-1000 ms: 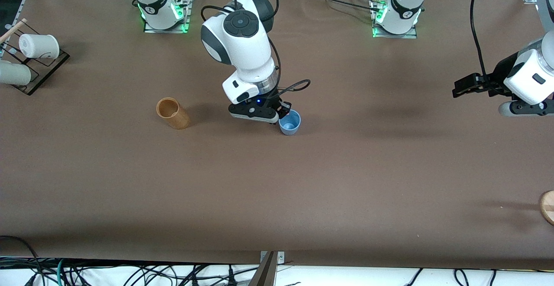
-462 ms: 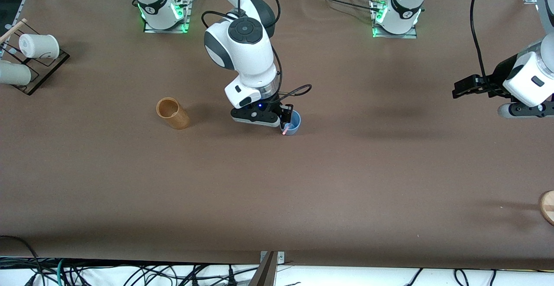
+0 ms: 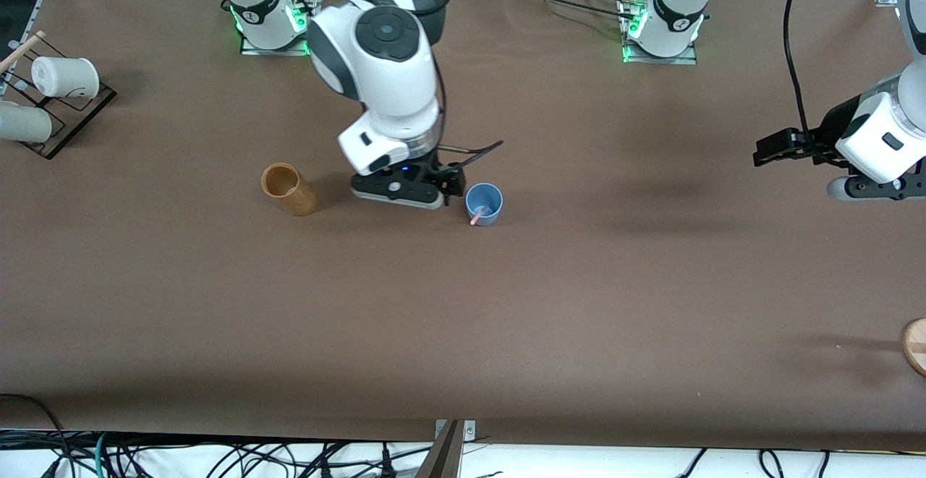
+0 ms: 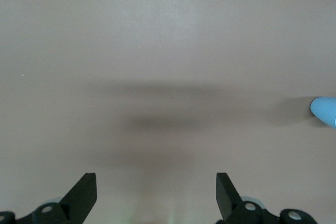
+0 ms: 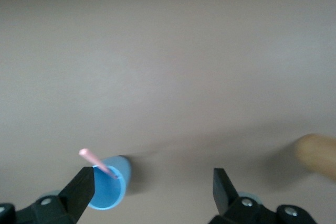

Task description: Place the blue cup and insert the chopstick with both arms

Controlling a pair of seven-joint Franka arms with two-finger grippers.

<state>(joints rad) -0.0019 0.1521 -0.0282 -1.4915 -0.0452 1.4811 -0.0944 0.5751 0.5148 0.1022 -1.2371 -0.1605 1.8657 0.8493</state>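
1. Front view: the small light-blue tapered cup (image 3: 484, 204) stands upright on the brown table (image 3: 463, 304), about midway between the two arms' ends. The thin pale pink chopstick (image 3: 479, 217) is in it, leaning on the rim with its tip poking out on the side nearer the front camera. The right hand (image 3: 452, 181) hangs high just beside the cup, toward the right arm's end, gripping nothing. A tan-brown wooden cylindrical holder (image 3: 289, 189) stands toward the right arm's end, well apart from the cup. Two white cups (image 3: 64, 77) lie on a dark wire rack (image 3: 72, 113) at that same end. The left hand (image 3: 778, 147) waits above the left arm's end of the table.

2. Left wrist view: the left hand (image 4: 156, 195) has its black fingers (image 4: 84, 192) spread wide with nothing between them — only bare table below, and a sliver of the blue cup (image 4: 324, 110) at the picture's edge.

3. Right wrist view: the right hand (image 5: 152, 192) is open, its fingers well apart. The cup (image 5: 109, 190) sits by one finger (image 5: 79, 190), not between the two; the chopstick (image 5: 97, 162) slants out over its rim. The wooden holder (image 5: 316, 153) shows blurred at the edge.

4. Handling, as I judge it: the cup looks light and rigid, likely to tip or slide if nudged — best taken across its wall near the rim. The chopstick looks stiff, very light and slender, so it wants a pinch across its upper part. Both steps appear done.
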